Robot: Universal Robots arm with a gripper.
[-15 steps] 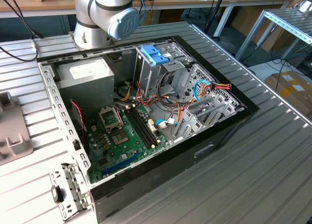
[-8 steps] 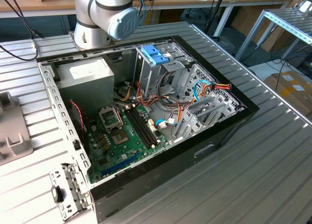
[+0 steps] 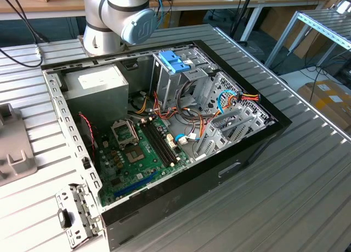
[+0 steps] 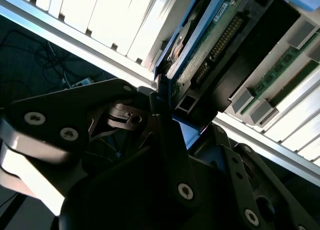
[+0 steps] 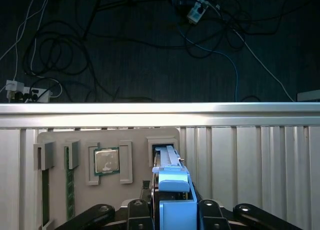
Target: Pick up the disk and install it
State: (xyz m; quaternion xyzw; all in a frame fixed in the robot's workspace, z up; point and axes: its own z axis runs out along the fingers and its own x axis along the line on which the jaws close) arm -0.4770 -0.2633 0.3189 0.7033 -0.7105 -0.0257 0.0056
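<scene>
Clasping the disk (image 5: pixel 172 182) edgewise is the pincer (image 5: pixel 173 200).

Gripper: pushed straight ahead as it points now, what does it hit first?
Probably the flat disk with light-blue plastic rails, standing on edge in the grey holder tray directly ahead of the gripper; depth is unclear.

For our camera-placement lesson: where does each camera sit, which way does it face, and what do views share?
Exterior view: off the arm, high, looking down into the open computer case; the arm's joint shows.
First wrist view: on the wrist, looking past the pincer and disk to the table edge.
Second wrist view: on the wrist, close on pincer and disk.
Both wrist views share disk and pincer.
</scene>
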